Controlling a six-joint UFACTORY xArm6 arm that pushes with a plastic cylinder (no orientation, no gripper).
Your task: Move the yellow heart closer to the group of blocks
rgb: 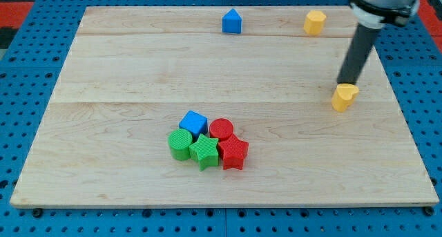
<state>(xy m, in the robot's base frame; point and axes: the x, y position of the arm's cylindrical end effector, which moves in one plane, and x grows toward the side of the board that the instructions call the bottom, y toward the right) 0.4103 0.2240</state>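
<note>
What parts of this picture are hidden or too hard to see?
- My tip: the camera view cannot settle whether it touches the yellow heart just below it.
- The arm above the rod is cut off by the view's top edge.
- The red round block is partly hidden behind the red star.

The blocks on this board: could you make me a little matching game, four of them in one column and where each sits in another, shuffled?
Things:
1. yellow heart
2. blue house-shaped block
3. red star
4. green cylinder

Places:
A. at the group's left end
B. alone near the view's top, left of the yellow block there
C. right at my tip, on the view's right
D. at the group's right end

Pairs: 1-C, 2-B, 3-D, 4-A
</note>
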